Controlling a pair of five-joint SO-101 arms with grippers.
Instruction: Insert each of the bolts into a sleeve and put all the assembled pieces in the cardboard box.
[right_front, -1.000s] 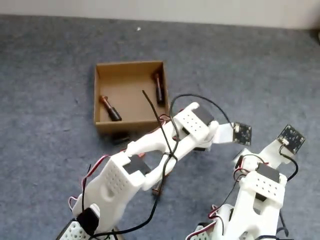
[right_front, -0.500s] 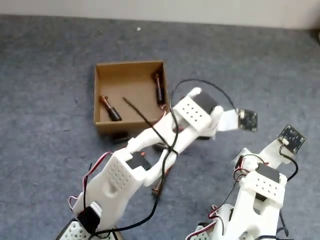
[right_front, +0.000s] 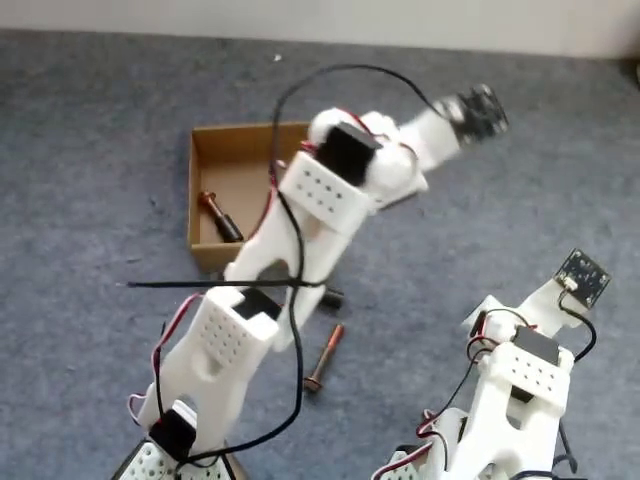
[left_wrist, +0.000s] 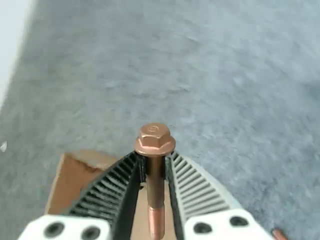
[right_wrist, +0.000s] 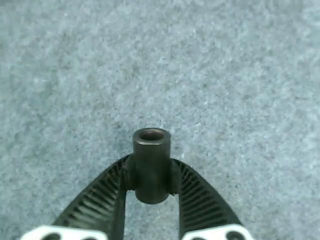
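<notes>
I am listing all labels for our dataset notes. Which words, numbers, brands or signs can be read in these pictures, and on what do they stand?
No text can be read.
On the head of the bolt: a raised mark, too blurred to read.
On the cardboard box and the sleeve: no print shows.

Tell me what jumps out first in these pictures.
The left fingers clamp a bolt over the box. The right fingers grip a sleeve above the carpet, and a spare bolt lies loose on it.
</notes>
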